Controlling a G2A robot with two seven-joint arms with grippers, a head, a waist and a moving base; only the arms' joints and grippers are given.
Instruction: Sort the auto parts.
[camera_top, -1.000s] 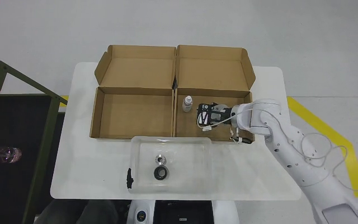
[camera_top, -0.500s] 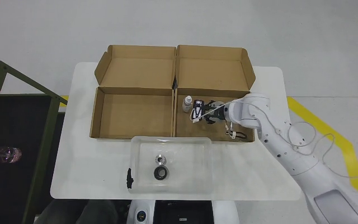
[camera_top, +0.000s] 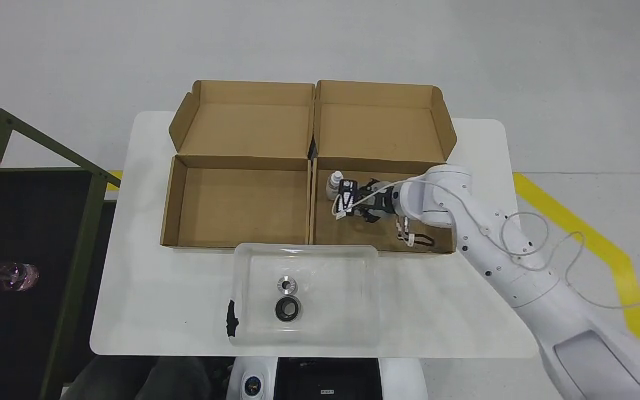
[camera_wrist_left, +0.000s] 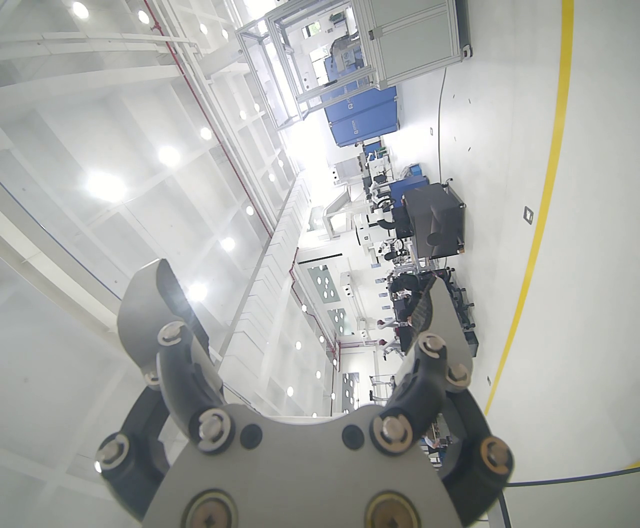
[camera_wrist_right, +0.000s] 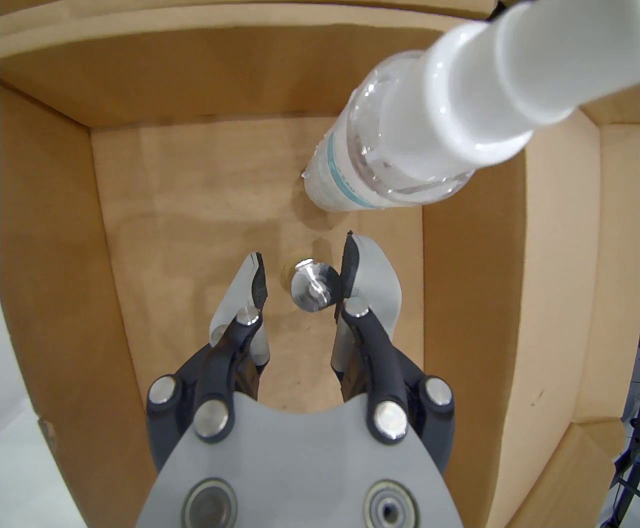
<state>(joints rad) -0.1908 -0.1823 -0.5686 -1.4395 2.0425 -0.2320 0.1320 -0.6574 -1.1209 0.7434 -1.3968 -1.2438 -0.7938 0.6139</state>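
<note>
upright bottle (camera_wrist_right: 390, 150) just beyond right claw (camera_wrist_right: 302, 272) (near), box wall (camera_wrist_right: 550, 280) beside

What you are missing
The right claw (camera_top: 343, 201) is covering the silver part (camera_wrist_right: 310, 287) from above, the bottle (camera_wrist_right: 400, 150) is running off the right wrist view's edge, and the two pieces (camera_top: 289, 309) in the clear bin (camera_top: 345, 300) are looking too small to identify.

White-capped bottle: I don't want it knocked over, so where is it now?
In the top view the white-capped bottle stands in the right cardboard box, by the wall shared with the left cardboard box, close beside the right gripper.
</note>
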